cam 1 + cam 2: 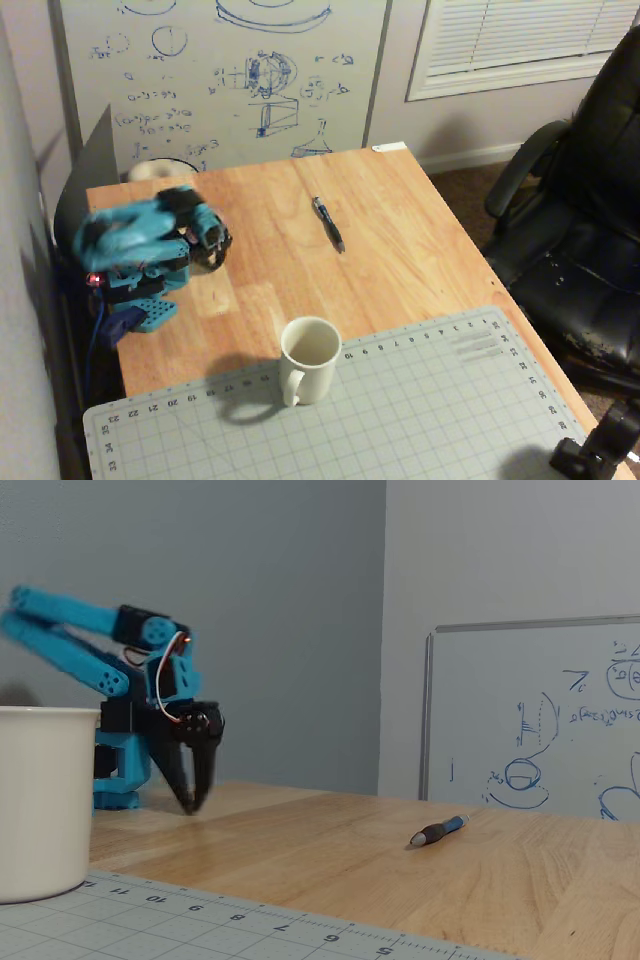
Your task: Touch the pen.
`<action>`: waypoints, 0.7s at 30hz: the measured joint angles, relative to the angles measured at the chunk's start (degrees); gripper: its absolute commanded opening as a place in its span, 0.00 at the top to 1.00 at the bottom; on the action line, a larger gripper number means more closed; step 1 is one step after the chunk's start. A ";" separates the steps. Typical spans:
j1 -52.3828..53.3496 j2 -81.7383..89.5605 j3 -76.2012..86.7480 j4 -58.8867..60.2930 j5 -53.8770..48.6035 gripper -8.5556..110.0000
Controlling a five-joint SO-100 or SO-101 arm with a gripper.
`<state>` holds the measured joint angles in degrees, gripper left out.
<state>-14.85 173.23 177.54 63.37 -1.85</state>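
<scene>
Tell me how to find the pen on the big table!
Look at the wooden tabletop in front of the whiteboard. Out on the bare wood, well beyond the white mug, lies the slim dark pen with a blue-and-black barrel. It is the only thin stick-shaped thing there, lying flat and alone, far from the blue robot arm's black claw.

A wooden table point(400, 230) carries everything. On its bare middle lies the pen point(328, 223) point(438, 830), alone. A grey cutting mat point(400, 410) covers the near part, and a white mug point(308, 360) point(40, 800) stands at the mat's edge. The blue arm base point(140, 300) sits at the left side.
</scene>
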 measured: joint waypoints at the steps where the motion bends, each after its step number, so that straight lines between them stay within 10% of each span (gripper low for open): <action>1: 0.09 5.98 1.41 0.44 0.00 0.92; 21: -0.26 15.64 3.25 0.35 0.00 0.92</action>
<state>-15.12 188.88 180.79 63.72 -1.85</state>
